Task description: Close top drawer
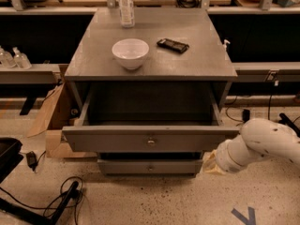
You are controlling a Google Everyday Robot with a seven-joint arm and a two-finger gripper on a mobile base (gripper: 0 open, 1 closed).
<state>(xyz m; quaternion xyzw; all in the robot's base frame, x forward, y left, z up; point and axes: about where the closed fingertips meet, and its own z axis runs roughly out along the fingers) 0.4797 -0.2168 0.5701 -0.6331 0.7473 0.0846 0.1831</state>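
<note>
Your gripper (pixel 212 163) sits low by the right end of the top drawer (pixel 117 138) front; whether it's open or closed, can't tell. Drawer is pulled well out of the cabinet (pixel 187 64). Closing is well under way; next, push the front straight inward.

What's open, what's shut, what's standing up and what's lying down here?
top drawer: pulled out, wide open.
lower drawer: set further in than the one above.
bowl: upright on the cabinet top.
bottle: standing upright at the back.
dark flat object: lying flat, right of the bowl.
pincer: low on the right, by the open drawer's front corner.
</note>
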